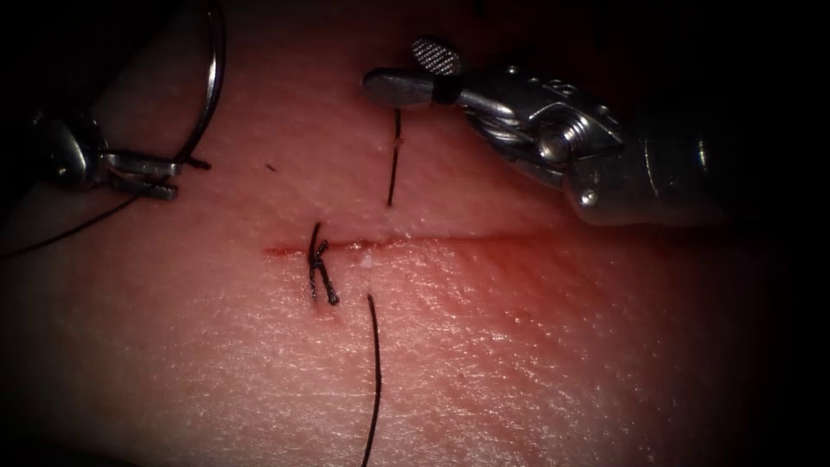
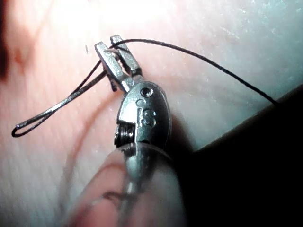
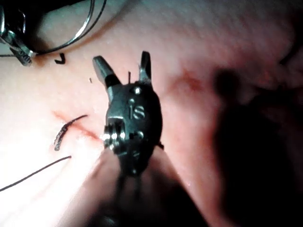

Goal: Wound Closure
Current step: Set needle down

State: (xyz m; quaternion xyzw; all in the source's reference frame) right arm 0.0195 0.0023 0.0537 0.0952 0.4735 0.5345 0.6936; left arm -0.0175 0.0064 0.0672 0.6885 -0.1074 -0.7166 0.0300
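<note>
So the left claw [image 1: 160, 173] sits at the far left of the endoscope view, well away from the cut [image 1: 415, 244], and its jaws are clamped down on the needle [image 1: 210, 82] near one end of its curve. The rest of the needle arcs upward from there, fully out of the tissue [image 1: 536, 346]. In the left wrist view the same claw [image 2: 116, 52] is pinched closed with thread [image 2: 203, 59] running off from its tip and a long narrow loop trailing out the other way. The right claw [image 1: 424, 73] hovers above the tissue on the far side of the cut, jaws spread wide apart and gripping nothing; the right wrist view shows the two tips [image 3: 123, 68] splayed in a V. A short strand [image 1: 394, 160] stands out of the tissue just under that open claw, above the cut. On the cut itself there's a finished knot [image 1: 320, 268] with short tails, and just to its right a longer thread [image 1: 375, 380] comes out of the tissue below the cut and runs down to the bottom edge. The cut line looks reddish with a bit of red fluid [image 1: 285, 252] at its left end.
</note>
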